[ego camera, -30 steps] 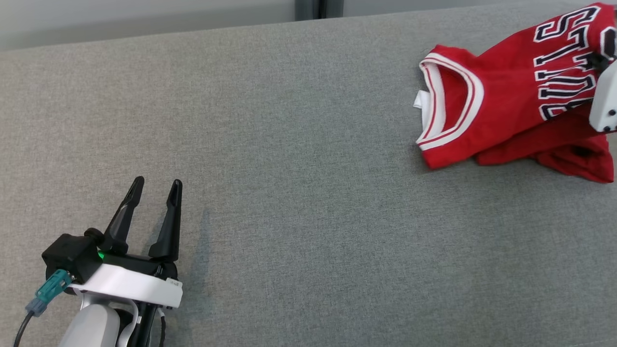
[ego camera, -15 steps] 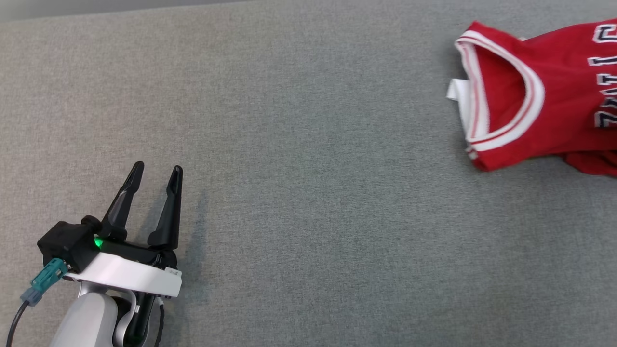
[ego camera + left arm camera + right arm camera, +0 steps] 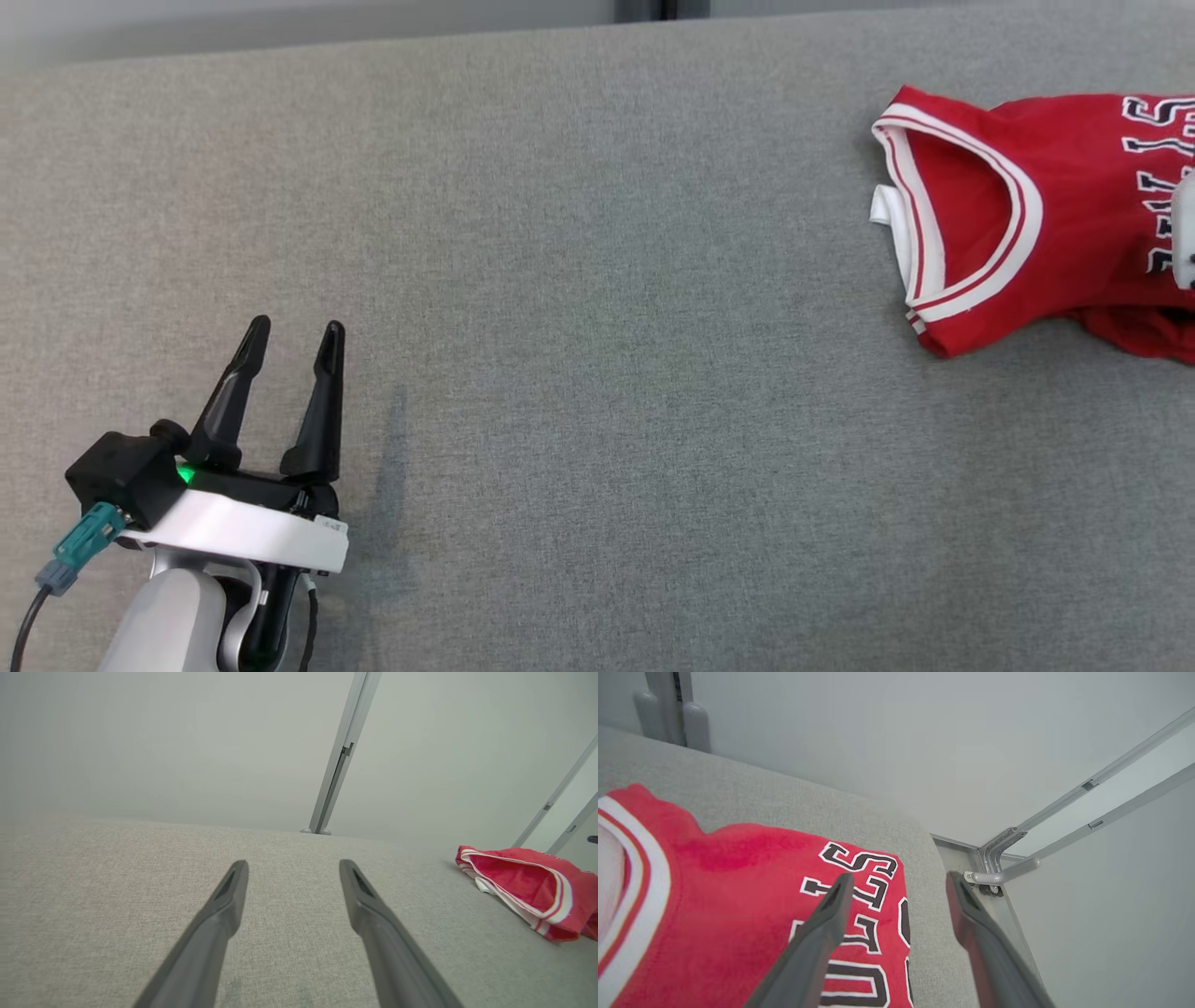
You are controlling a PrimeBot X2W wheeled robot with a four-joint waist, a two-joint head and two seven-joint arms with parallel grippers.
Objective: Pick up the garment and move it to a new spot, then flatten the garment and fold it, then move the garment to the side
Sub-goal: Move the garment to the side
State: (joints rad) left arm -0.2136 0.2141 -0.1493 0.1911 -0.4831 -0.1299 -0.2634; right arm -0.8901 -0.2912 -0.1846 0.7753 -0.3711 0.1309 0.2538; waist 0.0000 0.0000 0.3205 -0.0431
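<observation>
Right claw (image 3: 900,877) first: its two dark fingers are spread wide, clamping nothing, right over the red jersey (image 3: 738,896). One finger (image 3: 822,933) crosses the dark, white-edged lettering. The other lies off the cloth, over the corner of the grey upholstered surface (image 3: 934,961). Whether either tip touches the fabric, I cannot tell. From the head view, a pale sliver of the right arm (image 3: 1186,233) sits at the far right edge, on top of that same lettering.

Over to the left claw (image 3: 294,327), low at the near left: fingers parted, empty, pointing across bare grey surface (image 3: 597,373). It is well apart from the jersey (image 3: 1074,215), which lies at the far right, running off the frame. Along the left claw's (image 3: 293,865) own line of sight, the jersey (image 3: 514,877) sits off to the right of the fingers.

The jersey is rumpled rather than flat. Its white-and-red banded opening (image 3: 971,233) faces the left claw, with a white scrap of lining (image 3: 887,205) poking out beside it and loose red cloth bunched along the near edge. Behind the surface, a pale wall and a slim metal post (image 3: 341,756).
</observation>
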